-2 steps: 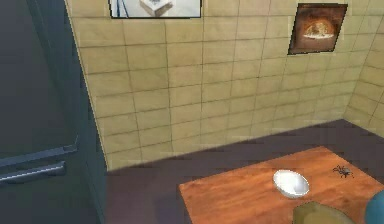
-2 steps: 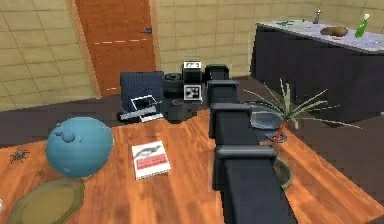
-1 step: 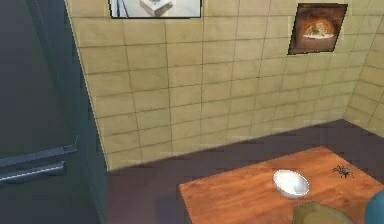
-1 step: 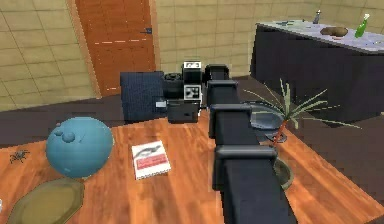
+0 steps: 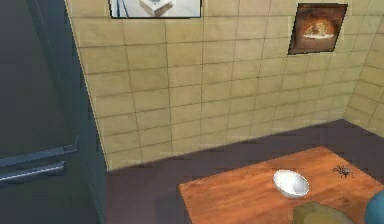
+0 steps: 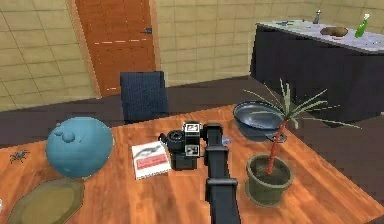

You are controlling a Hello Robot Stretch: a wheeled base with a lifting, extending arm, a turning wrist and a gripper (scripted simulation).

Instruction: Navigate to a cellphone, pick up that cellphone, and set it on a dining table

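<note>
Orange-brown wood makes the dining table (image 6: 320, 200), which takes up the lower half of the arm side view. On it, from that view's left, are a small dark spidery thing (image 6: 17, 155) at the edge, a round teal pot (image 6: 80, 145), an olive dish (image 6: 45, 200) in front of the pot, a red-and-white booklet (image 6: 150, 160) lying flat, a blue bowl (image 6: 260, 120) and a spiky plant (image 6: 270, 178) in a dark pot. The arm (image 6: 220, 190) rises from the bottom edge between booklet and plant, and the gripper (image 6: 176, 150) stands over the tabletop just beside the booklet. With booklet and wood right at its far end, I cannot tell whether the claw is grasping anything, nor whether any dark shape there is the cellphone. A dark blue chair (image 6: 143, 95) is drawn up at the table's far side. Beyond it are a dark floor (image 6: 60, 118), tan wall tiles and a wooden door (image 6: 115, 40); at the view's right a dark counter (image 6: 320, 65) carries a green bottle (image 6: 362, 25).

In the forward view a corner of the same wood comes in at lower right, bearing a white bowl (image 5: 291, 182). A tall dark cabinet (image 5: 40, 110) with a bar handle stands at the left, and two framed pictures (image 5: 318, 28) hang on the tiled wall above a dark purple floor
</note>
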